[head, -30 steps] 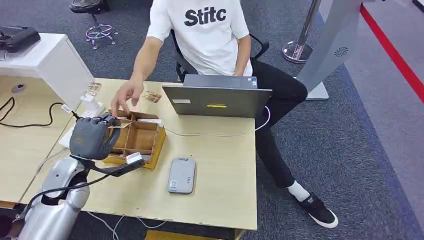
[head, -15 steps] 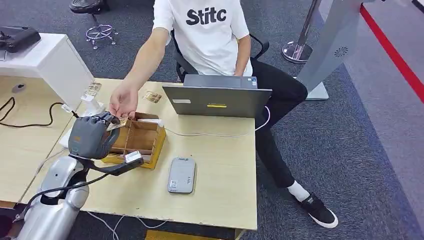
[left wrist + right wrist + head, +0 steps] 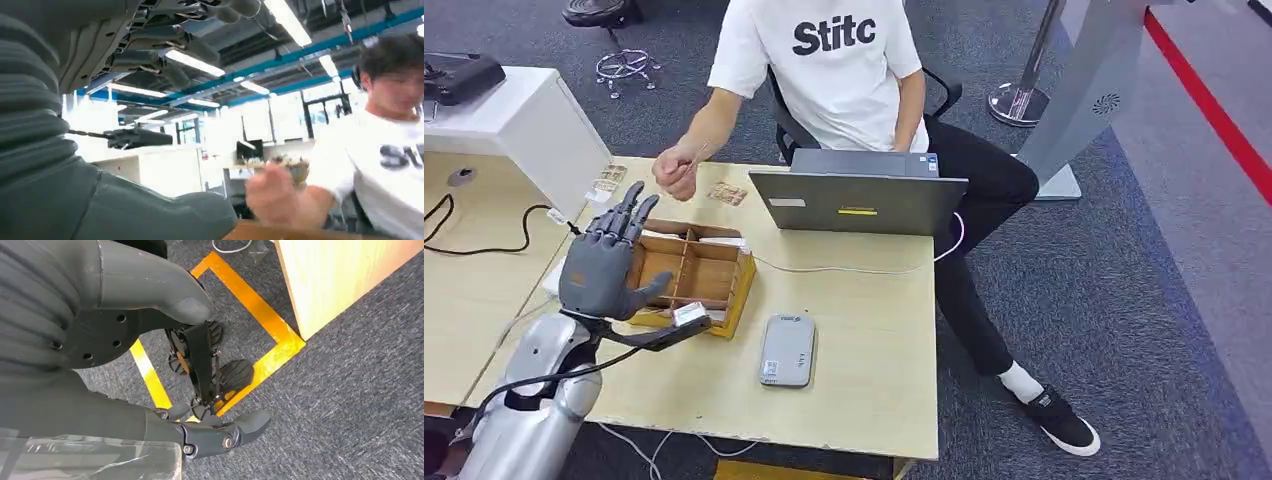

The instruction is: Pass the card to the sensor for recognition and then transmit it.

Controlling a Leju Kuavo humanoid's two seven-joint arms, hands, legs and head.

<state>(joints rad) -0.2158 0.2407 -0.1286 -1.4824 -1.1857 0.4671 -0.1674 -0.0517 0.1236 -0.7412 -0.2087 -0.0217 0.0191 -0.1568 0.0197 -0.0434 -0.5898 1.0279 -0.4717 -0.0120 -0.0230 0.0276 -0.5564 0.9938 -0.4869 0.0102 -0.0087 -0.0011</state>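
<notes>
1. Light wooden table [image 3: 864, 350], seen from above in the head view.
2. Open wooden compartment box [image 3: 699, 275], on the table's left part.
3. Grey card sensor [image 3: 787, 350], flat, near the box's right front corner.
4. Grey laptop [image 3: 859, 200], at the far edge, lid raised.
5. White cable [image 3: 844, 268], running between box and laptop.
6. Small printed cards [image 3: 726, 193], left of the laptop.

Person's hand [image 3: 272, 192] motion-blurred in left wrist view, card in its fist [image 3: 676, 172] too small to discern
</notes>
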